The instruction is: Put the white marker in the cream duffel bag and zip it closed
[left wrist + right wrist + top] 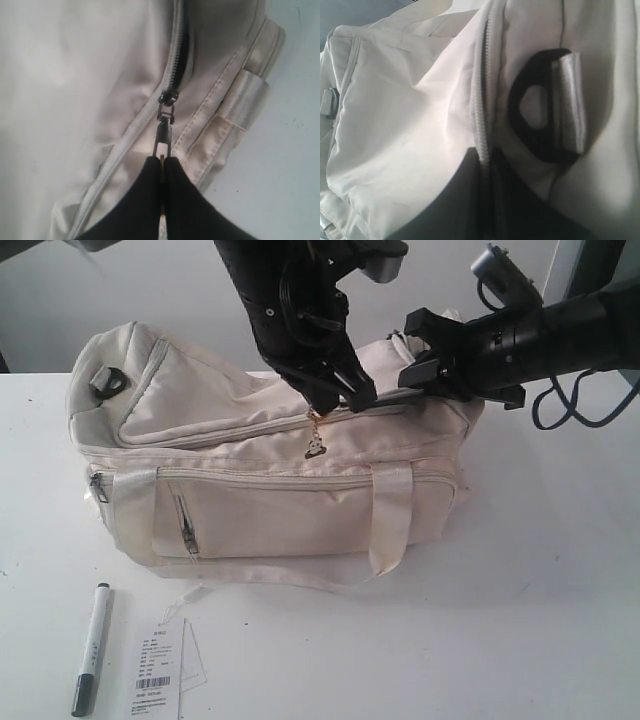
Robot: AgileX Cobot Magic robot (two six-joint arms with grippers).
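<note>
The white marker (92, 648) is laid on the surface (500, 620) near-left of the cream duffel bag (270, 510), long axis near-far, dark cap nearest. The zipper pull (163, 135) is pinched by the left fingers (142, 200). The bag's zip seam is clamped by the right fingers (450, 205).

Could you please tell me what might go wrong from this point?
The white marker lies on the table outside the cream duffel bag; zipping shut now would leave it out. The left gripper pinches only the thin zipper pull, which might slip free.
</note>
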